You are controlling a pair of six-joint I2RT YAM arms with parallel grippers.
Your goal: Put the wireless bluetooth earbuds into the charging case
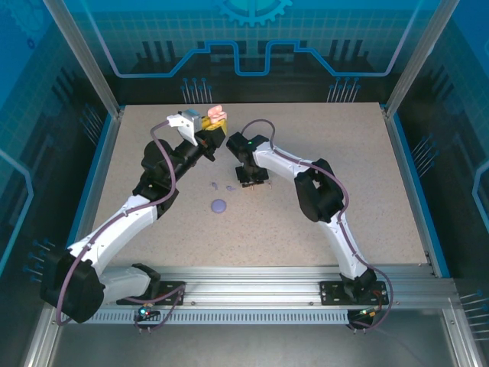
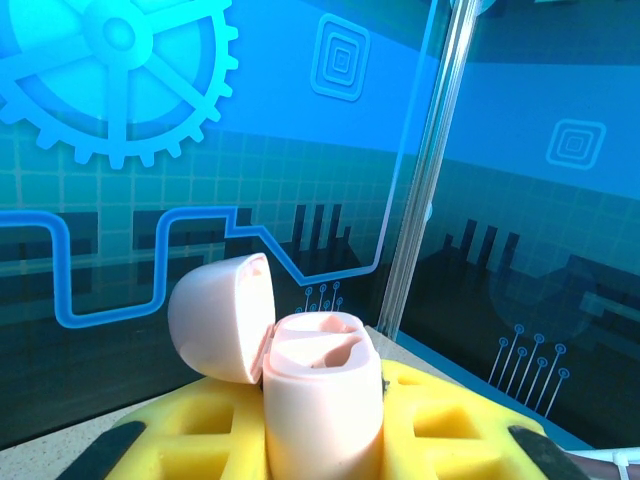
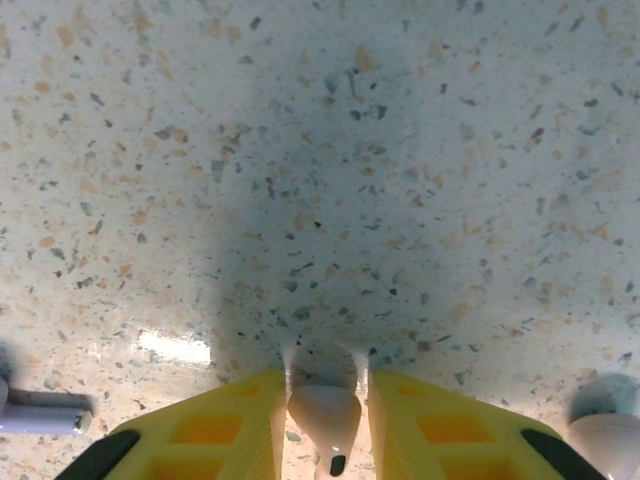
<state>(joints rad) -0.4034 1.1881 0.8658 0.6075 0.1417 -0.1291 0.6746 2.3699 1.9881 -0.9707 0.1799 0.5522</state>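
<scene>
Pink charging case sat clamped in my left gripper, lifted with lid flipped open so its sockets faced up, while my right gripper pinched a pale earbud against the table, presumably for carrying over.

Holding the case upright between the left jaws over the far middle of the worktop, lid hanging open on its left. Pinching an earbud between the right jaws, down at the worktop just right of those. Leaving two more earbuds lying left of the right jaws, a disc nearer the bases.
</scene>
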